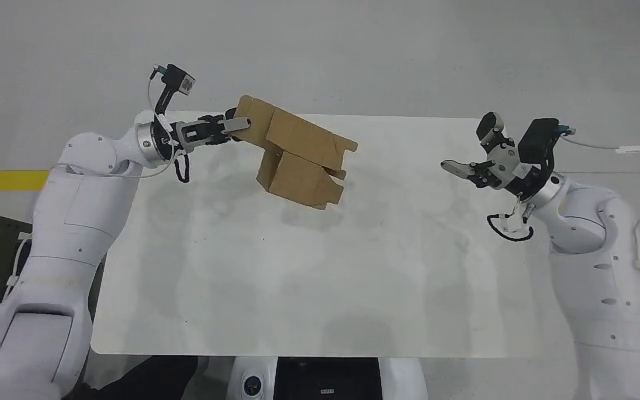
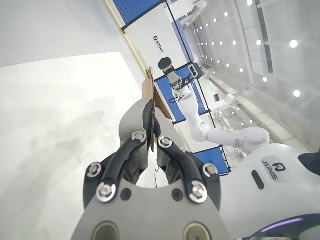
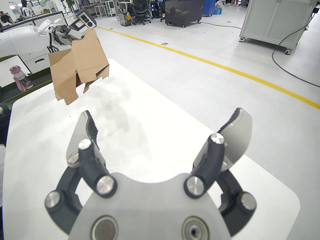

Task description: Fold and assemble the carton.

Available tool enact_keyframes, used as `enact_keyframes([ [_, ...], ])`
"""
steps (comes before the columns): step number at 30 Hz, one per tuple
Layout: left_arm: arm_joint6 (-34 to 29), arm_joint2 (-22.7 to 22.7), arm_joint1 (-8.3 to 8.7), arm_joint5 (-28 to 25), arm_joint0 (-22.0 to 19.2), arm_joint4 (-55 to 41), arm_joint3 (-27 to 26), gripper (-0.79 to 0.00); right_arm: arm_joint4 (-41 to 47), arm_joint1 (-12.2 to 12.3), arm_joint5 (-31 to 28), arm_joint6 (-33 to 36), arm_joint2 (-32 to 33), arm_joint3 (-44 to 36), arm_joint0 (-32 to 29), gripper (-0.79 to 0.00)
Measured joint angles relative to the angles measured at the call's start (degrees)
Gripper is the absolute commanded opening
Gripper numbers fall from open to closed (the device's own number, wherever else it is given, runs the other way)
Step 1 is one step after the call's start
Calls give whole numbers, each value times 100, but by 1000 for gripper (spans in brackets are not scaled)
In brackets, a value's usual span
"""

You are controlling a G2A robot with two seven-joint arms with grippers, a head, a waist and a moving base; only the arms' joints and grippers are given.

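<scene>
Top view first: where's the carton (image 1: 300, 152)?

— Up in the air over the far left part of the table (image 1: 300, 300). It is brown card, partly folded, with loose flaps hanging at its lower side.

What holds it?

— The left gripper (image 1: 238, 124). It is clamped on one edge of the card at the carton's far left corner. In the left wrist view the thin corrugated edge sits pinched between its jaws.

And the right gripper (image 1: 455, 168)?

— Over the table's right side, well apart from the carton and pointed towards it. Its fingers are spread wide with nothing between them.

Does the carton touch the table?

— No. In the right wrist view it hangs clear of the white top.
</scene>
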Motion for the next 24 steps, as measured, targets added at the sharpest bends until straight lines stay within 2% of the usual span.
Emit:
enact_keyframes([
  [4, 22, 100, 45, -21, 173, 64, -488, -785, 149, -6, 97, -18, -36, -1, -80, 0],
  [7, 17, 181, 106, -16, 299, 154, -828, -785, 639, 1, 116, 244, -165, 67, -135, 0],
  [17, 170, 634, 354, -173, 474, 422, -1602, -785, 3748, -2, -134, 2114, -1386, 420, 289, 0],
  [24, 246, 1173, 536, -248, 358, 303, -1802, -785, 4938, -49, -385, 2878, -2186, 573, 755, 0],
])
